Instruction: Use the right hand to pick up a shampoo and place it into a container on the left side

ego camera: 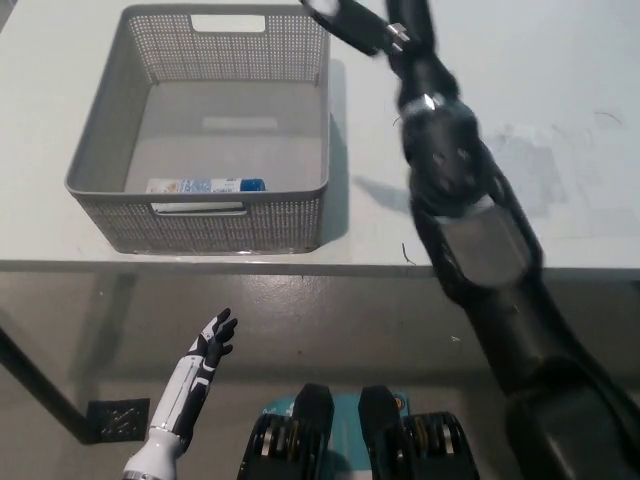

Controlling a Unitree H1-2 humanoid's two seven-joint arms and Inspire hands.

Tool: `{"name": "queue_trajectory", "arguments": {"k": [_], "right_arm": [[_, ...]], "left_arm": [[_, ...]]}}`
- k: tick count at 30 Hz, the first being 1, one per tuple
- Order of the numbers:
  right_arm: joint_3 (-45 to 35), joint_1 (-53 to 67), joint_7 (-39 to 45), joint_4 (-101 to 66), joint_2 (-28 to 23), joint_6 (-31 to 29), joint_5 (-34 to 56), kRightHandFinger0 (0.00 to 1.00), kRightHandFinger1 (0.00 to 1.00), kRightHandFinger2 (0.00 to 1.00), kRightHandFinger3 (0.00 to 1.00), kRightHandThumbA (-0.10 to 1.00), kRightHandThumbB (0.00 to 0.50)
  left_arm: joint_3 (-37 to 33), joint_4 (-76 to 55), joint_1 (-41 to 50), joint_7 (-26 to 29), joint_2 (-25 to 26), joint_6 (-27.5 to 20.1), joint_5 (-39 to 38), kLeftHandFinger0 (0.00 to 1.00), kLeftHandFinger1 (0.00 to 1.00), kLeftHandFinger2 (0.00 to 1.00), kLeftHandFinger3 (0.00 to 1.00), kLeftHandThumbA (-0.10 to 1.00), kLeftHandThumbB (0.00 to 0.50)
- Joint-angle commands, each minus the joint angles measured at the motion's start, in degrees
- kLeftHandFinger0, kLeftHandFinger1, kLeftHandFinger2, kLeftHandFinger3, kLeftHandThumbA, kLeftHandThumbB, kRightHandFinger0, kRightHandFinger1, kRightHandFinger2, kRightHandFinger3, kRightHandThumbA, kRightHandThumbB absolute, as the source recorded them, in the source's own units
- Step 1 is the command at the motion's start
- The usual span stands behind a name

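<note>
1. Fingers (345, 18) of the right hand (375, 25) are spread apart and hold nothing; they are blurred and partly cut off by the top edge, at about 12 o'clock in the view.
2. That black arm (470, 220) rises from 5 o'clock across the worktop (560, 90), and the hand sits just past the basket's right far corner, outside it.
3. Left hand (205, 355), white, hangs below the worktop edge at 7 o'clock, fingers apart and holding nothing.
4. Shampoo (205, 186) lies on its side inside the basket (100, 130), against the near wall, with its blue end toward the right.
5. Basket is grey, with perforated walls and a cut-out handle in the far and near walls; it stands on the worktop at 10 o'clock, close to the near edge.
6. Worktop is pale, near white, and matte. A faint greyish square patch (530, 170) marks it at 2 o'clock, with a few thin dark scratches near it and one by the near edge beside the arm.
7. Arm casts a soft shadow (380, 192) on the worktop between basket and arm.
8. Below the worktop the floor (330, 330) is a dull grey-beige; a dark table leg (40, 385) slants at 8 o'clock, with a small dark patterned square (117, 417) near its foot.
</note>
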Motion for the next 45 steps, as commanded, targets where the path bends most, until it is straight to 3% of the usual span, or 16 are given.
{"name": "queue_trajectory", "arguments": {"k": [1,8,10,11,12,13,18,23,39,45], "right_arm": [[-3.81,18.28,7.83,-34.03,-8.46,6.83,9.25,1.0,1.0,1.0,1.0,0.92,0.324],[-2.0,31.48,8.2,-29.56,-10.18,4.3,7.05,1.0,1.0,1.0,1.0,0.96,0.29],[-1.59,34.24,9.07,-27.94,-9.97,4.17,8.68,1.0,1.0,1.0,1.0,0.94,0.299],[-1.43,35.17,9.48,-27.53,-10.05,4.13,9.22,1.0,1.0,1.0,1.0,0.85,0.277],[-1.16,37.3,10.42,-26.15,-9.85,3.91,10.52,1.0,1.0,1.0,1.0,0.92,0.315],[-1.1,37.61,10.74,-25.85,-9.77,3.95,10.91,1.0,1.0,1.0,1.0,0.92,0.32],[-0.22,42.54,12.43,-25.03,-9.27,3.3,10.89,1.0,1.0,1.0,1.0,0.9,0.307],[0.23,45.34,13.56,-23.28,-8.06,2.55,11.07,1.0,1.0,1.0,1.0,0.94,0.334],[-0.11,47.22,18.77,-18.22,-7.08,1.87,14.52,1.0,1.0,1.0,1.0,0.89,0.28],[-0.38,47.84,19.21,-18.41,-6.62,2.69,15.33,1.0,1.0,1.0,1.0,0.89,0.29]], "left_arm": [[0.15,-1.53,-0.78,-0.26,1.16,-1.82,-0.06,1.0,1.0,1.0,1.0,1.0,0.265],[0.02,-0.75,-0.82,-0.14,1.17,-2.48,0.26,1.0,1.0,1.0,1.0,1.0,0.258],[-0.03,-0.85,-0.67,-0.35,1.29,-2.36,0.16,1.0,1.0,1.0,1.0,1.0,0.255],[-0.08,-0.75,-0.63,-0.34,1.19,-2.46,0.1,1.0,1.0,1.0,1.0,1.0,0.255],[-0.05,-0.73,-0.73,-0.53,1.14,-2.32,-0.3,1.0,1.0,1.0,1.0,1.0,0.253],[-0.02,-0.62,-0.86,-0.49,1.17,-2.36,-0.37,1.0,1.0,1.0,1.0,1.0,0.252],[0.02,-0.56,-1.03,0.2,1.34,-2.54,0.43,1.0,1.0,1.0,1.0,1.0,0.257],[0.35,-0.21,-1.11,0.06,1.42,-2.65,-0.27,1.0,1.0,1.0,1.0,1.0,0.243],[0.53,0.36,-1.28,0.09,1.38,-2.78,-0.51,1.0,1.0,1.0,1.0,1.0,0.245],[0.38,0.52,-0.72,0.57,1.47,-3.63,0.34,1.0,1.0,1.0,1.0,1.0,0.225]]}}
